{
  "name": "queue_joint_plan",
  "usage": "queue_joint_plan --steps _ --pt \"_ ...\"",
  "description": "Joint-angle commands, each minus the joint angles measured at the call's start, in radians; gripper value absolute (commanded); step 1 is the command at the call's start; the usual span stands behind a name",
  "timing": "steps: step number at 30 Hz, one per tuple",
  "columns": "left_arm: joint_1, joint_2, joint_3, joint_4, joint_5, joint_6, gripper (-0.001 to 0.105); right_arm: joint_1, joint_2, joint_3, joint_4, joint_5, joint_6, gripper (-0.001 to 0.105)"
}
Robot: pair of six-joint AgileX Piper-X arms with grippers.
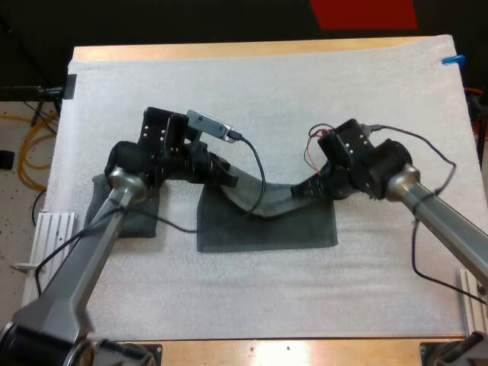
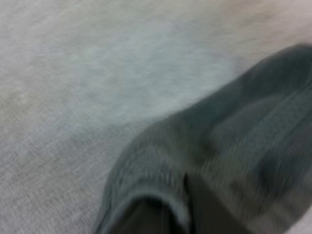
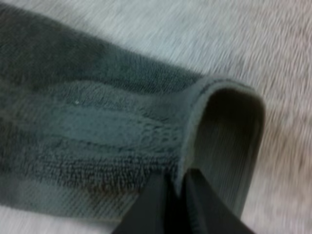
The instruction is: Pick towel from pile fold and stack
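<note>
Your left gripper (image 1: 226,175) and right gripper (image 1: 303,188) each pinch a far corner of the towel (image 1: 267,227) in the middle of the mat (image 1: 267,84), so carry both corners together to its near edge.

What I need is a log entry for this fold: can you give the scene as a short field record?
towel: spread at centre of mat, far edge lifted
left gripper: shut on towel's far left corner
right gripper: shut on towel's far right corner
second towel: flat on mat, partly under left arm
</note>
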Motion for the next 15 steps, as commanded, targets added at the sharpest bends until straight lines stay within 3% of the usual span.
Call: queue_joint_plan --steps 1,9,15 --pt "0.013 0.028 0.000 -0.049 -0.010 0.009 0.000 -0.027 0.019 0.000 -0.049 0.004 -0.010 0.000" --pt "0.065 0.196 0.000 -0.256 0.016 0.012 0.000 -0.147 0.135 0.000 -0.231 -0.028 -0.002 0.000" --pt "0.087 0.263 0.000 -0.305 0.023 0.016 0.000 -0.210 0.197 0.000 -0.307 -0.090 0.005 0.000"
